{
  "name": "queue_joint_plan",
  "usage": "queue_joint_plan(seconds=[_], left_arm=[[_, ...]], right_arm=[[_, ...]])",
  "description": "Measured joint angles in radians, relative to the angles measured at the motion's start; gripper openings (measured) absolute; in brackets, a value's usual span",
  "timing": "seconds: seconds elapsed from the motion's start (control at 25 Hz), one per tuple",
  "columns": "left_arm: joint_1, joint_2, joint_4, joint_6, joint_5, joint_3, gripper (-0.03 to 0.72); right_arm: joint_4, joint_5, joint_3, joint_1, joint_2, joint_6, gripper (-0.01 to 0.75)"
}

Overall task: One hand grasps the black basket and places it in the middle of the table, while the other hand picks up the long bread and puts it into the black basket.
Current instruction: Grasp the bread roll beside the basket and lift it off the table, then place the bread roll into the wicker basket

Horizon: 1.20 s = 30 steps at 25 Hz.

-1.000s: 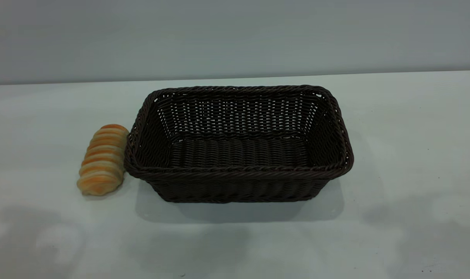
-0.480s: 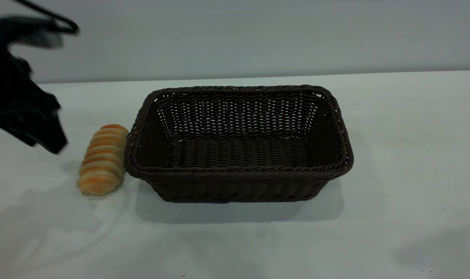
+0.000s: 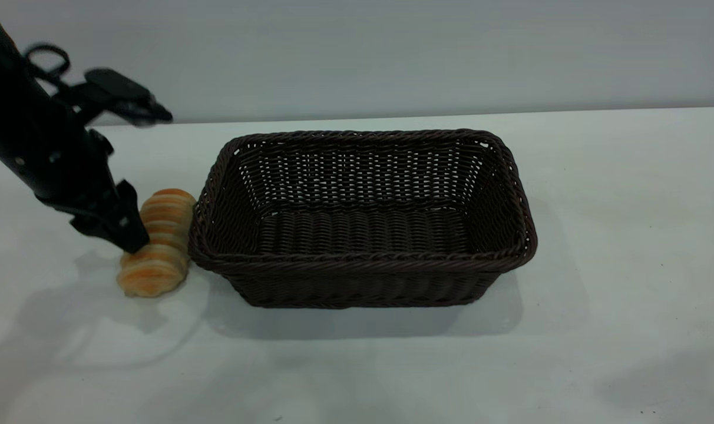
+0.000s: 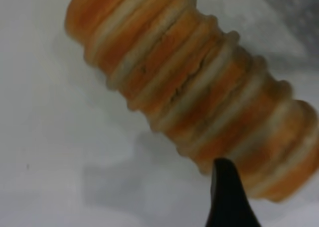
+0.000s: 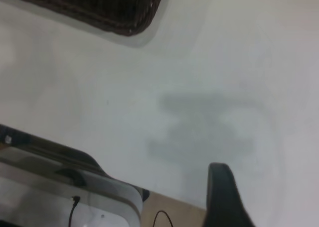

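The long bread (image 3: 156, 244), golden-orange with cream stripes, lies on the table (image 3: 598, 235) just left of the black basket (image 3: 363, 259) and close to its left rim. The woven basket stands upright and empty in the middle of the table. My left gripper (image 3: 132, 235) has come down from the left and sits low against the bread's left side. In the left wrist view the bread (image 4: 189, 92) fills the picture and one dark fingertip (image 4: 225, 187) stands right at its edge. My right gripper shows only in its own wrist view, as one finger (image 5: 222, 192) above bare table near a basket corner (image 5: 124, 13).
A grey wall runs behind the table's far edge. In the right wrist view the table's edge and rig parts with cables (image 5: 75, 187) lie close by. Bare tabletop lies in front of and to the right of the basket.
My left arm has swung in from the upper left and dropped down to the bread's left side. The bread and basket have not moved.
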<state>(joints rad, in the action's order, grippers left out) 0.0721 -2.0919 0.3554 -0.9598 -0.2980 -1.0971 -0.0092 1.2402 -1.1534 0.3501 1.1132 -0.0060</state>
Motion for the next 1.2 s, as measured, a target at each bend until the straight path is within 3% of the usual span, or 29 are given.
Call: queue_joint_plan(seconds=[0.28,0.32,0.48,0.56,0.72,0.84,1.04,1.2], left_arm=[[0.0,-0.103,0.047,-0.087,0.092,-0.006,0.393],[0.0,-0.106,0.05,-0.087,0.093,-0.007,0.364],[0.0,-0.084,0.052,-0.013,0.101,-0.007,0.106],[0.0,-0.049,0.051,0.051,0.116,-0.007,0.061],[0.001,0.088,0.052,0.229,0.122,-0.007,0.05],[0.025,0.171,0.063,0.368,0.028,-0.036,0.05],[0.154,0.194,0.074,0.47,-0.218,-0.134,0.049],[0.273,0.194,0.09,0.485,-0.245,-0.152,0.049]], right_arm=[[0.009,0.0,0.02,0.0,0.0,0.0,0.473],[0.009,0.0,0.02,0.0,0.0,0.0,0.473],[0.009,0.0,0.02,0.0,0.0,0.0,0.473],[0.016,0.0,0.02,0.0,0.0,0.006,0.473],[0.016,0.0,0.02,0.0,0.0,0.006,0.473],[0.016,0.0,0.02,0.0,0.0,0.006,0.473],[0.016,0.0,0.02,0.0,0.0,0.006,0.473],[0.016,0.0,0.02,0.0,0.0,0.006,0.473]])
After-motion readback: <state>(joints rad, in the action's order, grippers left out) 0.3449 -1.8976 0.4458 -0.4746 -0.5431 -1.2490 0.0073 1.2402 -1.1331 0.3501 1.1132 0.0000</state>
